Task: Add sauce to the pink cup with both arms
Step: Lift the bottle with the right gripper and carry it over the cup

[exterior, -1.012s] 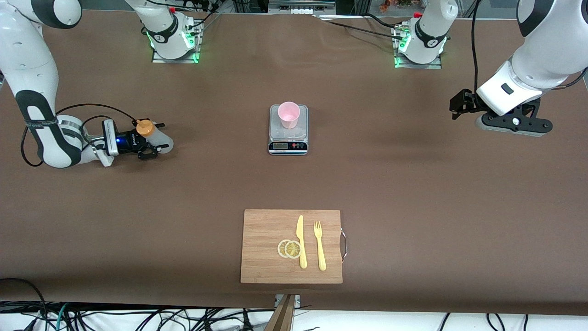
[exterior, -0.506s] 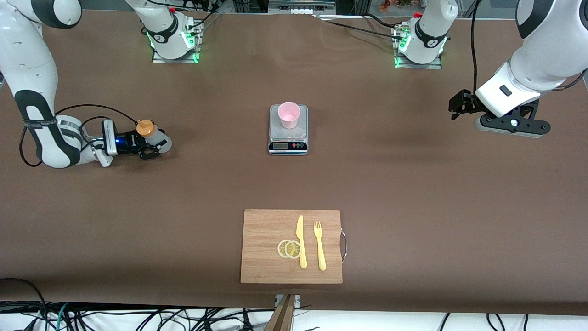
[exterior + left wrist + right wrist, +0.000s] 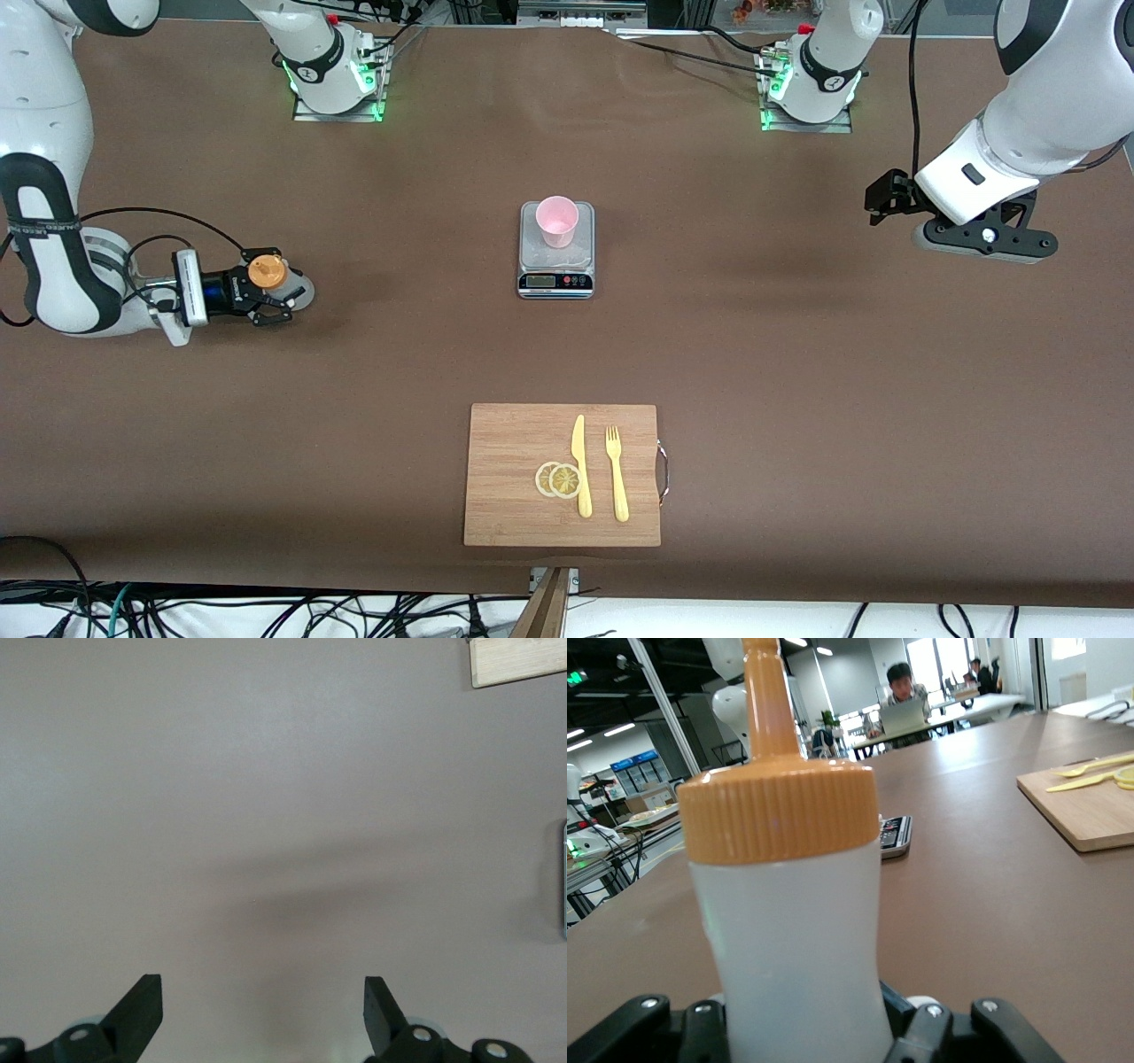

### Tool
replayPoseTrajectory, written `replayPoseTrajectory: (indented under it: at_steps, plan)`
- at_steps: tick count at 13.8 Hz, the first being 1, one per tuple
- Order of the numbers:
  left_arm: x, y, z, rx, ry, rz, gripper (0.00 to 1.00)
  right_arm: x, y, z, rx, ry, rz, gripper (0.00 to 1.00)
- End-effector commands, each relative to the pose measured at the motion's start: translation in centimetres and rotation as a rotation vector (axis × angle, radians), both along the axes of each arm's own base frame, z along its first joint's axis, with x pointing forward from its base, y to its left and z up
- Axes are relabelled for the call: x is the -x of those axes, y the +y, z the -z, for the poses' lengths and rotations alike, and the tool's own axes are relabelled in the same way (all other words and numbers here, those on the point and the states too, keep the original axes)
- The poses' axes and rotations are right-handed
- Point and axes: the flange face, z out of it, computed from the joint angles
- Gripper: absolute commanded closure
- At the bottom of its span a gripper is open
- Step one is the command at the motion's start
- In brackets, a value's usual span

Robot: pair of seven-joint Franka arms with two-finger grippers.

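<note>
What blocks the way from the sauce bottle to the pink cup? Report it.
Nothing visible. The right end effector is shut on the sauce bottle; only bare table lies between it and the pink cup on the scale.

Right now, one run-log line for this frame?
right gripper: shut on sauce bottle, upright above table | left gripper: open, waiting above table | pink cup: on scale

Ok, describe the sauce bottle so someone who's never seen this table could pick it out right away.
Start at the scale in the middle of the table and look toward the right arm's end. There the right hand is shut on the sauce bottle, which is held upright. It is whitish and see-through with an orange nozzle cap, the only bottle here; the pink cup sits on the scale.
</note>
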Motion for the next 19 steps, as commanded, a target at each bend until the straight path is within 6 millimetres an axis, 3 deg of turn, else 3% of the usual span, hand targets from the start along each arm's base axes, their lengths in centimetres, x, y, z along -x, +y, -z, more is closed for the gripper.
replayPoseTrajectory:
  at_steps: [1,5,9,15,19]
  plan:
    - [-0.1,0.0,-0.7,0.018,0.012,0.008,0.00,-1.9,4.2,-5.0,0.093,-0.004,-0.023,1.00]
    - [-0.2,0.4,-0.8,0.020,0.006,0.003,0.00,-3.7,11.5,-8.3,0.226,0.014,-0.055,1.00]
    - [-0.2,0.5,-0.8,0.019,0.009,0.003,0.00,-4.1,18.7,-9.9,0.418,0.064,-0.079,1.00]
    - [-0.2,0.5,-0.8,0.019,0.009,-0.001,0.00,-2.8,30.4,-12.2,0.709,0.042,-0.108,1.00]
    - [-0.2,0.5,-0.9,0.019,0.007,-0.001,0.00,-1.0,36.2,-12.7,0.870,-0.032,-0.193,1.00]
